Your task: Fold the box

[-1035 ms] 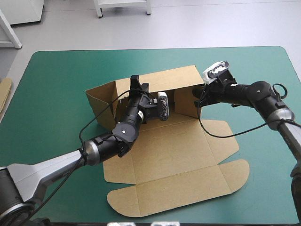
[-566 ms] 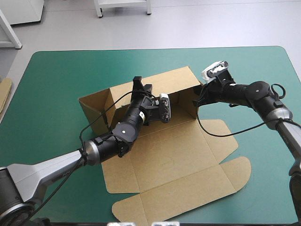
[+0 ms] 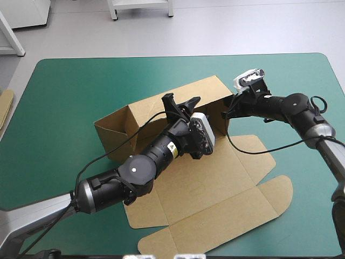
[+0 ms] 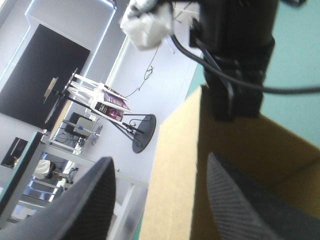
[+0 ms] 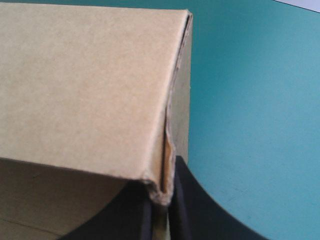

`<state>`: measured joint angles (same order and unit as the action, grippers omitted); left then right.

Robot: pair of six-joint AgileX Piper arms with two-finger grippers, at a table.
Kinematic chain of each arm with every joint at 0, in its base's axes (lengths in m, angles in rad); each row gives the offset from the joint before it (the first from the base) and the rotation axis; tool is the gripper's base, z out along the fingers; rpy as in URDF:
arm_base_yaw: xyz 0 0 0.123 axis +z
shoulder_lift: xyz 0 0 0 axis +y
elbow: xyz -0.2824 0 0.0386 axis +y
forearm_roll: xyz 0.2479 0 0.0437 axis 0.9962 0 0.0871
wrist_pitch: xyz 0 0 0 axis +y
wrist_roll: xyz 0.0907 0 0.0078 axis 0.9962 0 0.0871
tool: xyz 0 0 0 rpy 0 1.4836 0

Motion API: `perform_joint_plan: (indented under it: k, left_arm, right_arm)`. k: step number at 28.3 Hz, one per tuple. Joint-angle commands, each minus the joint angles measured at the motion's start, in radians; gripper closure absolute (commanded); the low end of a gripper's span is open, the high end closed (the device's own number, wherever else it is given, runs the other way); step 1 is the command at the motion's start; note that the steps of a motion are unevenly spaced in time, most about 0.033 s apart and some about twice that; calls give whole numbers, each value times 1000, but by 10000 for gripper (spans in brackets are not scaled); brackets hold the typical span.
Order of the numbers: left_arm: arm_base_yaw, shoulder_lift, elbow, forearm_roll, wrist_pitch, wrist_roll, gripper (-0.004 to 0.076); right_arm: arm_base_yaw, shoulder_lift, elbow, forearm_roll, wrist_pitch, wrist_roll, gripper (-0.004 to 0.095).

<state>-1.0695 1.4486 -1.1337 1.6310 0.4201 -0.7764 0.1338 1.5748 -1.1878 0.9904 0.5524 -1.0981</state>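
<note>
The brown box (image 3: pixel 205 183) lies half raised on the teal-green cover (image 3: pixel 64 108). Its back wall (image 3: pixel 183 91) and both end walls stand up, while the base and lid lie flat toward the front edge. My left gripper (image 3: pixel 180 101) hovers open over the back wall's top edge. In the left wrist view that board edge (image 4: pixel 235 140) runs between the spread black fingers (image 4: pixel 90 200), with the right arm (image 4: pixel 240 65) ahead. My right gripper (image 3: pixel 228 111) is shut on the right end wall's upper corner. The right wrist view shows the gripper (image 5: pixel 162 200) pinching the box (image 5: pixel 90 85) there.
The lid with its rounded flaps (image 3: pixel 215 226) reaches almost to the table's front edge. A strip of more board (image 3: pixel 4 105) shows at the table's left edge. Bare cover lies to the left, behind and to the far right of the box.
My left gripper has opened, let go of the back wall and risen above it. My right gripper has shut on the right wall's corner. The box has slid a little to the right.
</note>
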Motion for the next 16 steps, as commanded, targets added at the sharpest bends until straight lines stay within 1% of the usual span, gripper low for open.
perform_joint_plan:
  k: [1, 2, 6, 8, 12, 14, 16]
  left_arm:
    - [17, -52, -132, -77, 22, -29, 321]
    - [81, -44, -211, -132, 22, -31, 321]
    - [267, -14, -373, -323, 84, -8, 321]
    - [398, -4, -455, -501, 103, 46, 321]
    - [669, -4, -520, -898, 106, 256, 321]
    - [804, -4, -519, -1072, 134, 392, 321]
    - [935, 9, -519, -1224, 194, 523, 321]
  right_arm:
    - [0, -39, -28, 42, -10, 35, 925]
    - [0, -39, -28, 42, -10, 48, 925]
    - [0, -39, -28, 42, 2, 50, 925]
    - [0, -39, -28, 42, 4, 50, 925]
    - [0, -39, -28, 42, 1, 56, 925]
    - [0, -39, -28, 42, -2, 66, 925]
    - [0, -39, -28, 42, -7, 81, 925]
